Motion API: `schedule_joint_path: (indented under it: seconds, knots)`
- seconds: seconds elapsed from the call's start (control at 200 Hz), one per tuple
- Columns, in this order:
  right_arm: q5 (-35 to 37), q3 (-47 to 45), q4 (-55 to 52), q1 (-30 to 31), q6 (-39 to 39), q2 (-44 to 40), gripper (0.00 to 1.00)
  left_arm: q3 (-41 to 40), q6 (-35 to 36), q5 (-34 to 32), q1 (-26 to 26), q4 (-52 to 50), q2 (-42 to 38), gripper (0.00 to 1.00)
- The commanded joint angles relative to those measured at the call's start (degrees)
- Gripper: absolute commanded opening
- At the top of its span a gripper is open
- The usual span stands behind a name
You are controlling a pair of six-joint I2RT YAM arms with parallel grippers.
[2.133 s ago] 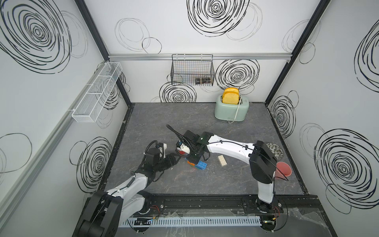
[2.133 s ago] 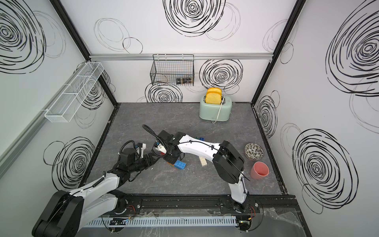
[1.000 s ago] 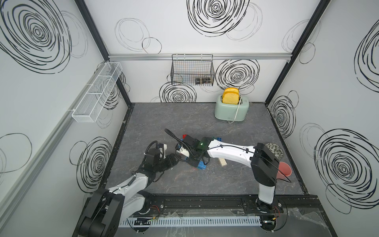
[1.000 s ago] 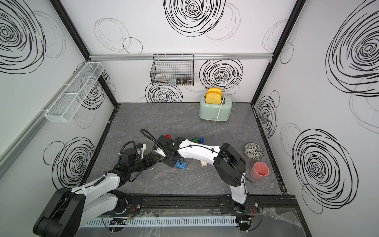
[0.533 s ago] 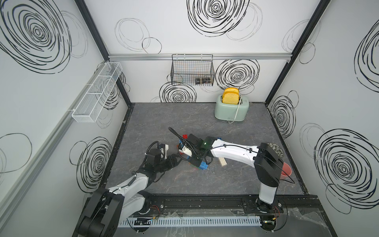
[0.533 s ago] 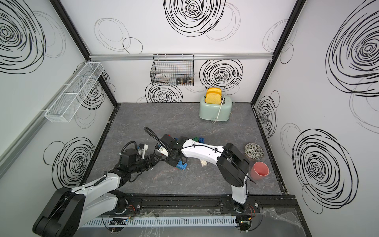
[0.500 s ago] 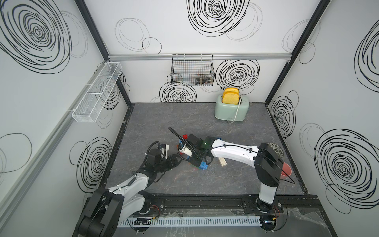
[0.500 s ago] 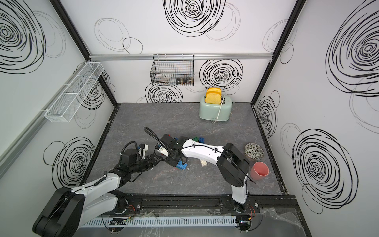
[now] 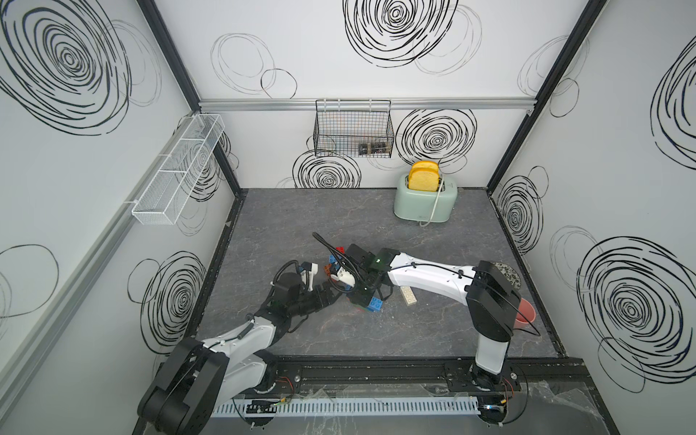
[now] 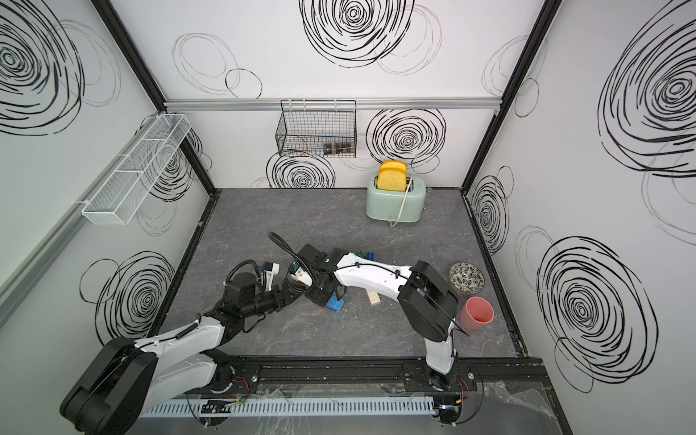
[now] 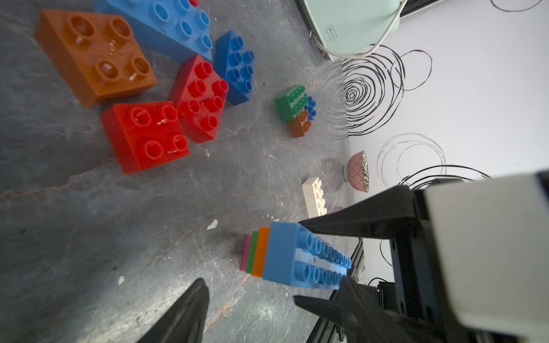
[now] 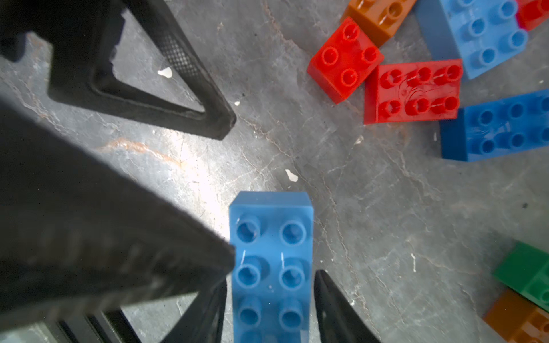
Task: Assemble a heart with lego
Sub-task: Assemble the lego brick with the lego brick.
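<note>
**Nearest:** the left pincer [image 9: 333, 297] lies low over the surface [image 11: 148, 222], spread wide. One fingertip [image 12: 208, 255] sits hard against the side of the blue brick [image 12: 271, 261]; contact cannot be confirmed.

**Risk:** any sideways sweep here would likely shove or tip the stack [image 11: 258, 255]. It is made of pink, green and orange layers capped by that blue brick, and it stands mid-surface.

**Next:** the right pincer [image 12: 270, 280] straddles the blue brick. Whether it pinches or merely flanks it cannot be told.

**Risk:** if it lifts while a pad drags, the top layer may peel off or the stack skid.

**Beyond:** the cream brick [image 11: 315, 199] and loose red bricks [image 11: 145, 133] lie apart. The heart is judged far from complete.
</note>
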Motion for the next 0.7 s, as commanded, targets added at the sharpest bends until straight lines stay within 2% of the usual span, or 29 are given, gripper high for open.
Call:
schedule_joint_path:
  seconds: [0.0, 0.225, 0.39, 0.695]
  knots:
    - [-3.68, 1.03, -1.59, -1.79, 0.52, -3.6, 0.52, -0.3, -1.03, 1.05, -0.92, 4.74, 1.16, 0.74]
    - [-8.11, -1.7, 0.34, -4.85, 1.9, -8.07, 0.49, 0.57, -1.11, 0.92, -3.21, 8.32, 3.97, 0.76]
    - [-7.89, -3.69, 1.35, -5.84, 3.07, -8.89, 0.43, 1.4, -1.15, -0.27, -4.95, 8.75, 5.57, 0.76]
    - [-6.65, -4.91, 2.57, -5.75, 5.33, -7.45, 0.41, 2.0, -2.49, -1.6, -5.86, 10.7, 6.63, 0.77]
